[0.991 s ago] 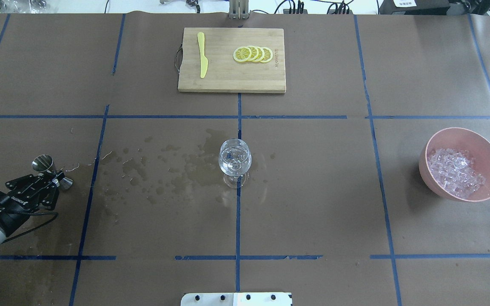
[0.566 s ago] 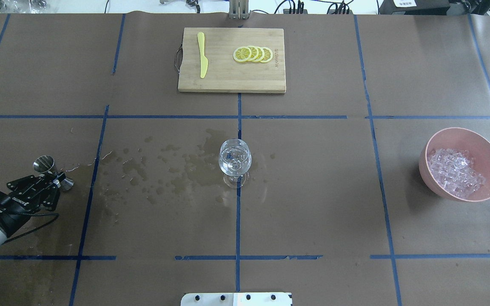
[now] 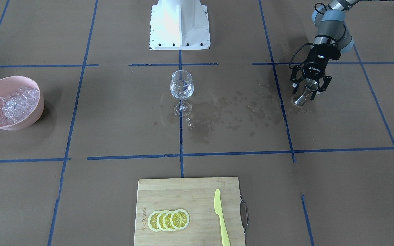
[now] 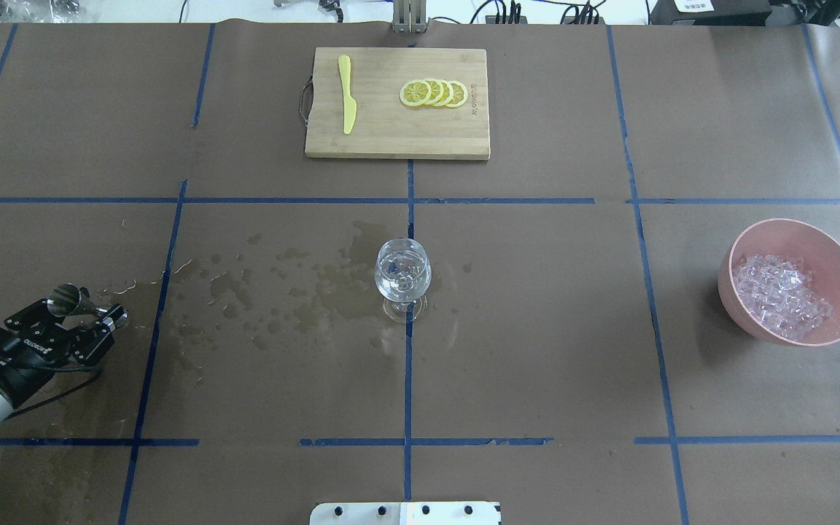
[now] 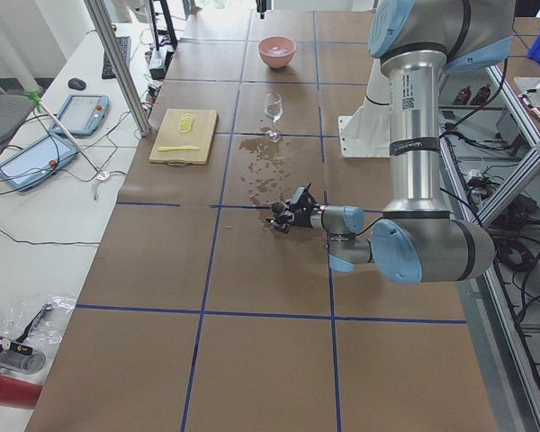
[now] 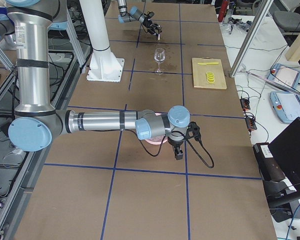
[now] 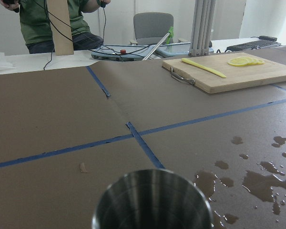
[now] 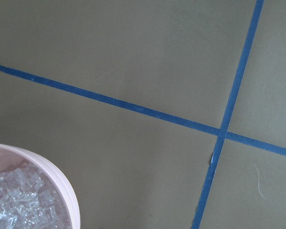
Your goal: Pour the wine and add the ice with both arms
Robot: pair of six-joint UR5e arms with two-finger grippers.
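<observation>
ROBOTIQ: white letters on the black body of the left gripper (image 3: 306, 93), upper right of front-facing view | same word, upside down, lower left of overhead view | cutting board (image 3: 190, 201) burnt-in mark, lower centre: unreadable

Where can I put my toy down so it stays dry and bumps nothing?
The dry brown paper between the clear stemmed glass and the pink round bowl of ice is bare. So is the square between the bowl and the bamboo cutting board. Avoid the puddles between the glass and the small steel jigger.
</observation>
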